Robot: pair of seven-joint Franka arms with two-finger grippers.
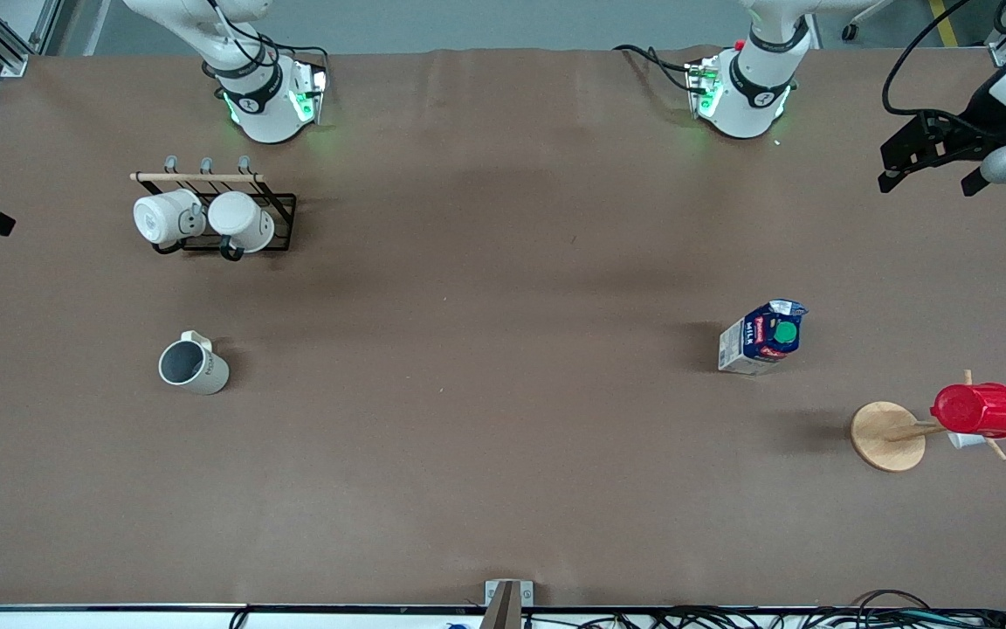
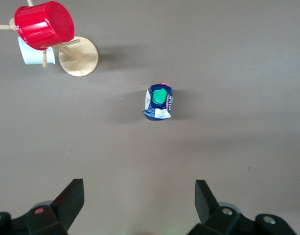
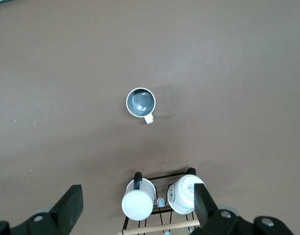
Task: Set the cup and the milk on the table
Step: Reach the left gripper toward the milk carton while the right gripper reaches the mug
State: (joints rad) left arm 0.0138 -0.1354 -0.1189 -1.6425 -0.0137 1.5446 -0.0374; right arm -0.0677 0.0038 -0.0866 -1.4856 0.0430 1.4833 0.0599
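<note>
The cup [image 1: 193,365] and the milk [image 1: 762,337] are both standing upright on the brown surface [image 1: 485,437], the cup toward the right arm's edge, the milk toward the left arm's. The right pincer [image 3: 137,210] is hanging wide and empty above the mug rack [image 1: 215,218]; the left pincer [image 2: 140,208] is gaping wide, high over the surface with the carton below.

Upright cup [image 3: 141,103] near two racked mugs [image 3: 138,204]
</note>
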